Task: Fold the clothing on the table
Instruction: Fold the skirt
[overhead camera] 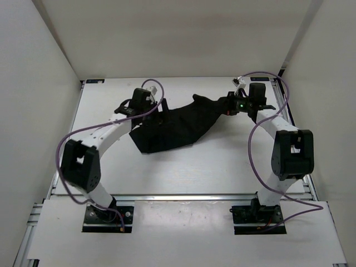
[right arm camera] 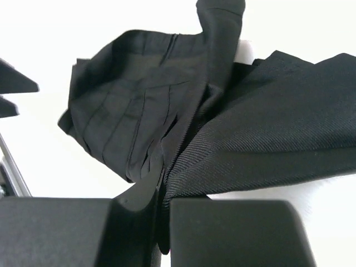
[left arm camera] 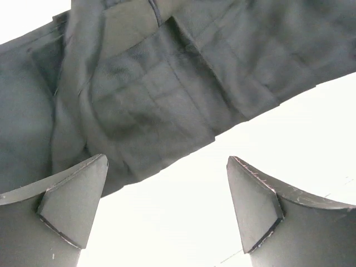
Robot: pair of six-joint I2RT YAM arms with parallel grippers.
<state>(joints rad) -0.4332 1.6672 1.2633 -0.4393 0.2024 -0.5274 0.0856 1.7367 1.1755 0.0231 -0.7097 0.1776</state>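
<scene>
The black clothing [overhead camera: 172,128] lies crumpled across the back middle of the white table [overhead camera: 211,167], with one end pulled toward the right. My right gripper [overhead camera: 231,105] is shut on that right end; in the right wrist view a bunched fold of the clothing [right arm camera: 267,133] is pinched in my right gripper [right arm camera: 164,206]. My left gripper [overhead camera: 158,114] hovers over the garment's left edge. Seen from the left wrist, my left gripper [left arm camera: 167,160] stands wide open with nothing in it, and the clothing [left arm camera: 167,83] edge lies just beyond its fingertips over the bare table [left arm camera: 311,128].
White walls enclose the table on the left, back and right. Aluminium rails [overhead camera: 53,183] run along the table's edges. Purple cables [overhead camera: 253,150] loop beside both arms. Part of the left arm [right arm camera: 14,83] shows at the left of the right wrist view.
</scene>
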